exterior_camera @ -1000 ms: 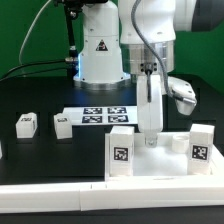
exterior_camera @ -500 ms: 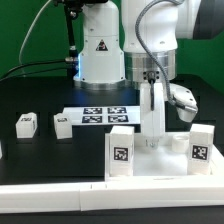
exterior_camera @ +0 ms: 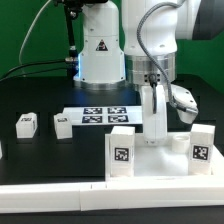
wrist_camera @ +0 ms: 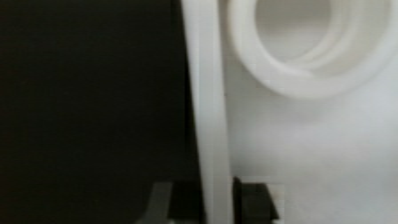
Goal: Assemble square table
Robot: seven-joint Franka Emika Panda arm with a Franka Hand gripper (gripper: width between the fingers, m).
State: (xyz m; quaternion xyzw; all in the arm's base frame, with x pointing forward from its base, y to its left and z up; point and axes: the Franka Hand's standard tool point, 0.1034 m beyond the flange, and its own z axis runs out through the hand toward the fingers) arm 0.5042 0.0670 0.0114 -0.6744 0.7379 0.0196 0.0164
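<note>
Nearby, two upright legs (exterior_camera: 120,155) flank the gripper (exterior_camera: 156,140) pinching the plate (exterior_camera: 150,166).

My claw (exterior_camera: 155,139) points straight down, fingers pinched together on the far edge of the square plate (exterior_camera: 162,163). One tagged leg (exterior_camera: 120,153) stands upright at my eight o'clock and another tagged leg (exterior_camera: 200,146) at my three o'clock. Toward nine o'clock a loose leg (exterior_camera: 62,125) and a second loose leg (exterior_camera: 25,124) sit on the black table (exterior_camera: 40,100), and the marker board (exterior_camera: 105,114) lies at ten o'clock.
</note>
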